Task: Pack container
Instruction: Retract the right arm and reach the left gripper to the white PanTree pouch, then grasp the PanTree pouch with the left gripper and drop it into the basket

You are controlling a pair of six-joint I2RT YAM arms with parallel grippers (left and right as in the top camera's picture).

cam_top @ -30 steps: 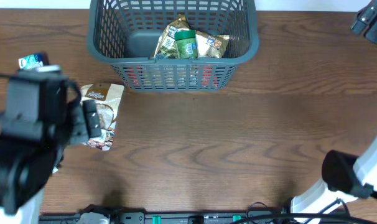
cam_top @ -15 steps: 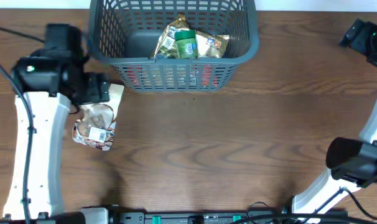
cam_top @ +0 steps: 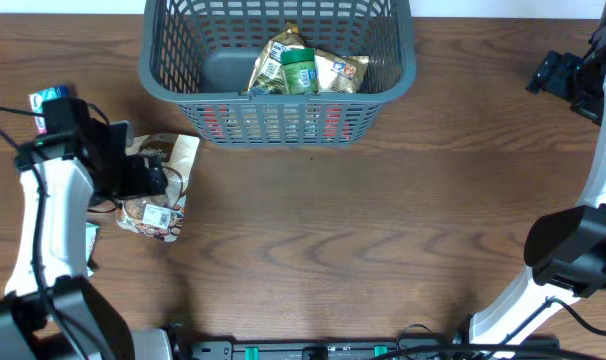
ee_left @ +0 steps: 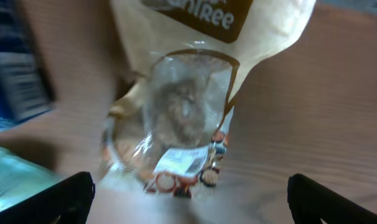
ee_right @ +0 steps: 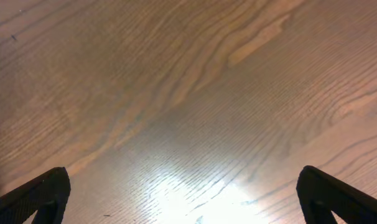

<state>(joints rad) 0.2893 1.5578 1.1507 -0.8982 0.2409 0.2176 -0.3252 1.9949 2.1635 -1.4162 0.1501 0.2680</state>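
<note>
I hold the left gripper (ee_left: 191,196), jaws spread wide, over the snack pouch (ee_left: 187,112): this is the pick. Next I must lower and clamp. The right gripper (ee_right: 182,193) hangs parted above bare table (ee_right: 188,93). The container (cam_top: 278,98) sits far-centre.

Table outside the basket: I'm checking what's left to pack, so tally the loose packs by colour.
Beige pouch: 1
Blue pack: 1
Pale teal pack, mostly hidden: 1
Total: 3
</note>
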